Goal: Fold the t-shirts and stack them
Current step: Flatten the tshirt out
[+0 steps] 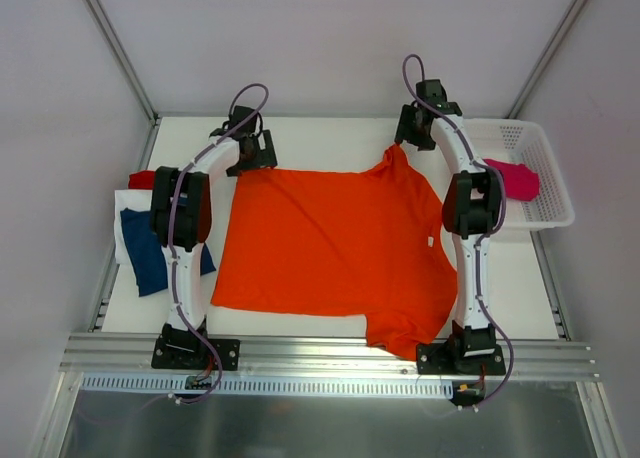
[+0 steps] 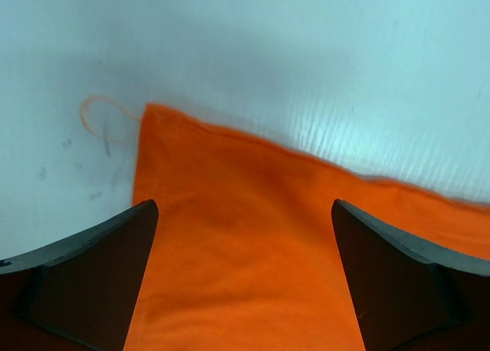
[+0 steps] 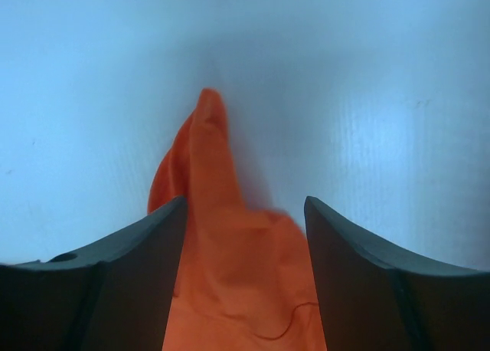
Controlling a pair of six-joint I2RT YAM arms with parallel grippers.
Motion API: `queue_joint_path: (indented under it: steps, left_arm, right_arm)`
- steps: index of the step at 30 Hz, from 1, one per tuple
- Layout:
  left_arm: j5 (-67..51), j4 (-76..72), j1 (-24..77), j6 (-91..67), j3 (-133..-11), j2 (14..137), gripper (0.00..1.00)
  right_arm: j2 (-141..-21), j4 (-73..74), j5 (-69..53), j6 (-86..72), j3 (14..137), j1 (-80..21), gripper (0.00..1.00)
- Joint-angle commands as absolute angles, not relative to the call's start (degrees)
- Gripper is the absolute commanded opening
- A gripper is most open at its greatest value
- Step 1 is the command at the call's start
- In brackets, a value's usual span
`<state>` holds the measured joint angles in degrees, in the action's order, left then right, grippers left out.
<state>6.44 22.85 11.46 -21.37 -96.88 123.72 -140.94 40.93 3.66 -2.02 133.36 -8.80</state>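
A bright orange t-shirt point(image 1: 330, 243) lies spread flat across the middle of the table, one sleeve hanging over the near edge. My left gripper point(image 1: 254, 158) hovers over its far left corner; in the left wrist view this gripper point(image 2: 243, 213) is wide open above the flat orange cloth point(image 2: 245, 244), gripping nothing. My right gripper point(image 1: 412, 134) is at the shirt's far right corner, where the cloth rises to a point. In the right wrist view it point(image 3: 245, 205) stands open, with the orange cloth peak point(image 3: 210, 159) loose between its fingers. Navy point(image 1: 150, 258), white point(image 1: 125, 210) and red point(image 1: 143, 178) t-shirts lie at the left.
A white mesh basket point(image 1: 545, 153) stands at the far right and holds a magenta t-shirt point(image 1: 515, 180). A loose orange thread point(image 2: 96, 113) lies on the table beside the shirt's corner. Metal frame rails run along the near edge and both sides.
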Motion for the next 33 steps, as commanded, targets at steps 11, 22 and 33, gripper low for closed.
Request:
queue_joint_path:
  steps: [11,22,33]
  left_arm:
    - [4.2,23.0,8.7,-19.9,-105.0,128.3,0.98]
    - [4.6,23.4,8.7,-20.1,-106.4,130.4,0.95]
    - [9.8,24.6,8.7,-19.9,-107.1,130.6,0.94]
  right_arm:
    - [-146.5,39.6,-3.2,-2.3,139.7,-6.4,0.67]
    - [-146.9,38.0,-9.6,-3.5,137.9,-6.4,0.64]
    - [-148.2,36.5,-15.4,-4.6,137.1,-6.5,0.62]
